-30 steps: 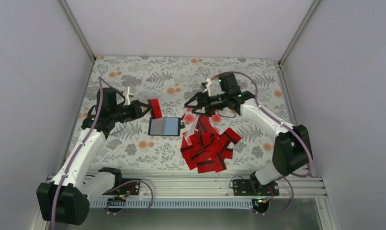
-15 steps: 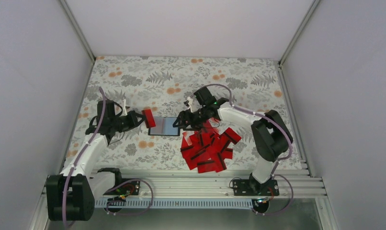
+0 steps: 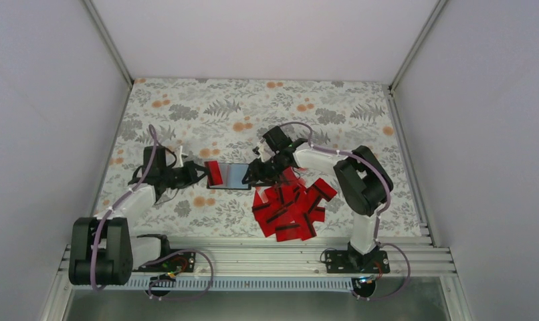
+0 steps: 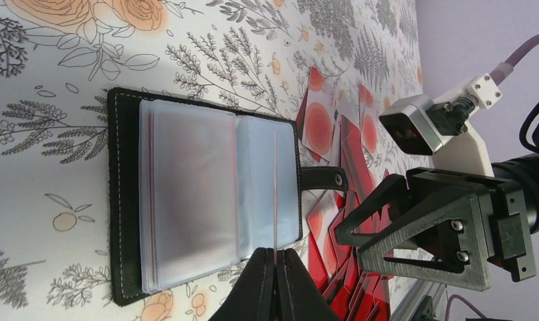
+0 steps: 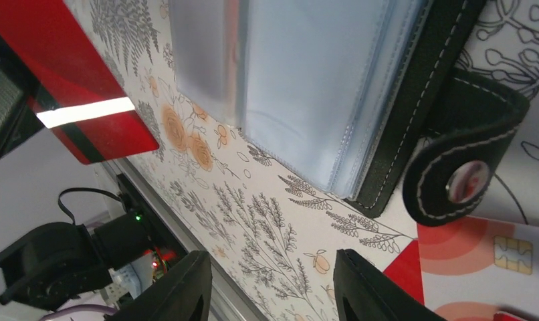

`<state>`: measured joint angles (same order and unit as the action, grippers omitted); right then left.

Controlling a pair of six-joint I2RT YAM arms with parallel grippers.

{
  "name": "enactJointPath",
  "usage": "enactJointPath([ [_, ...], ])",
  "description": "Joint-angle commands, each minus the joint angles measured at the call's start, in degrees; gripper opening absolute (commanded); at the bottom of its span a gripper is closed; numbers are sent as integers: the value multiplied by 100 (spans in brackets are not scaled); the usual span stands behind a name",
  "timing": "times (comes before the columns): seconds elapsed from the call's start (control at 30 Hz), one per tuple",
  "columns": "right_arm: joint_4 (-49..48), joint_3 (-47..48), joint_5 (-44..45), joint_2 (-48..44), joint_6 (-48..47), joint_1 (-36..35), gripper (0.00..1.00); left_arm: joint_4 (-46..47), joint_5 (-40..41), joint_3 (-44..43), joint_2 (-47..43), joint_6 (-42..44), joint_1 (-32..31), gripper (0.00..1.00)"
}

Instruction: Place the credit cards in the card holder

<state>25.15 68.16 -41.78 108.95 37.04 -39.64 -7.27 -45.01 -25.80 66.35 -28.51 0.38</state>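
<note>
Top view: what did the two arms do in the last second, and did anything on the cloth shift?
The left gripper, shut on one red card, lowered, bringing the card over the left half of the open card holder. The right gripper swung left and down to the holder's strap side, its jaws narrowing but not closed. The holder and the pile of cards stayed put.

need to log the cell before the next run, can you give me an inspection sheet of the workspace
surface: floral cloth, lying flat
job's things: card holder lies open; credit cards piled on its right; one red card held at its left edge
clutter: nothing seen
grippers: left gripper shut on the red card; right gripper open, low by the strap, holding nothing
cables: purple cable along each arm
surroundings: white walls, metal rail at near edge
</note>
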Motion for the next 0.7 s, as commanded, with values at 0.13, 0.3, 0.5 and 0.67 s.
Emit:
enactJointPath([
  [0.13,-44,364,-51,296,-66,-64,37,930,-354,-74,766,154,10,2],
  [0.3,-37,522,-84,519,-101,-62,32,1217,-438,-149,1190,190,-10,2],
  [0.5,-19,609,-89,702,-172,-55,28,1577,-506,-229,1564,128,-101,2],
  [0.67,42,668,-81,823,-240,-36,26,1684,-508,-334,1782,124,-189,2],
])
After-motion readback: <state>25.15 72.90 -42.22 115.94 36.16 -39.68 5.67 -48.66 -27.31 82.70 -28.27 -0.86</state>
